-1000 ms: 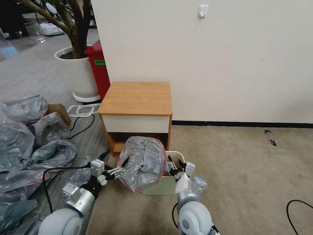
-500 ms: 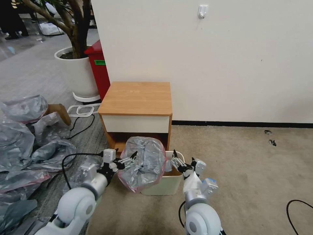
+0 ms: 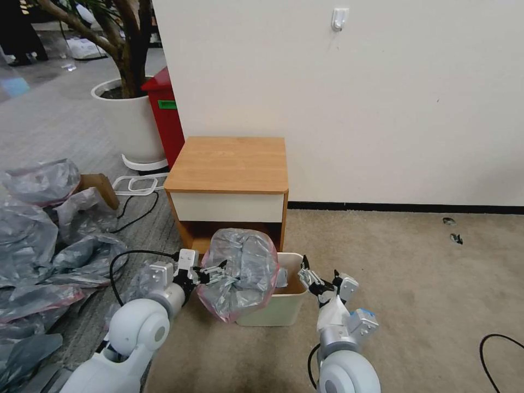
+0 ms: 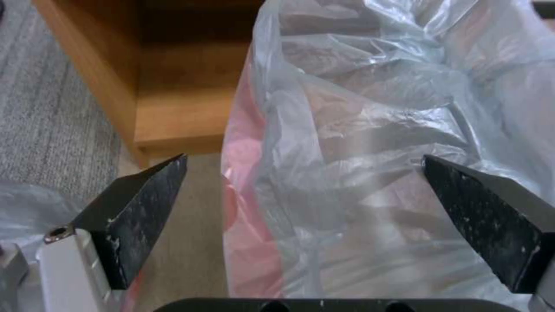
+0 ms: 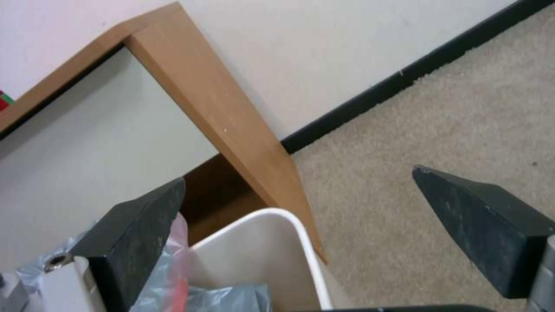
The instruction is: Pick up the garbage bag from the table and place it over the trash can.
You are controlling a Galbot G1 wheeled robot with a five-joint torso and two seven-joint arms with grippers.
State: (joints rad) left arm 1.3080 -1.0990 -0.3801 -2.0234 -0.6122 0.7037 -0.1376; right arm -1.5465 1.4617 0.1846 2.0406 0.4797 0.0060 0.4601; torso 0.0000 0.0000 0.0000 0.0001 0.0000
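Note:
The garbage bag (image 3: pixel 240 270), grey and translucent with a pink-red rim band, stands puffed up over the left part of the cream trash can (image 3: pixel 281 311) and hangs down its left side. The can's right part is uncovered. The can stands on the carpet in front of the table (image 3: pixel 229 164), whose top is bare. My left gripper (image 3: pixel 215 271) is open at the bag's left side; the bag (image 4: pixel 358 130) lies between its fingers (image 4: pixel 145 203). My right gripper (image 3: pixel 317 279) is open just right of the can, above the can's rim (image 5: pixel 289 216).
A big pile of grey plastic bags (image 3: pixel 43 240) and a black cable (image 3: pixel 136 210) lie on the floor at the left. A red bin (image 3: pixel 164 114) and a white plant pot (image 3: pixel 128 123) stand behind the table. Open carpet (image 3: pixel 409 284) stretches to the right, with the wall behind.
My left gripper has moved right, up against the bag's left side. My right gripper has drawn back to the right, away from the can's opening. The bag has barely shifted.

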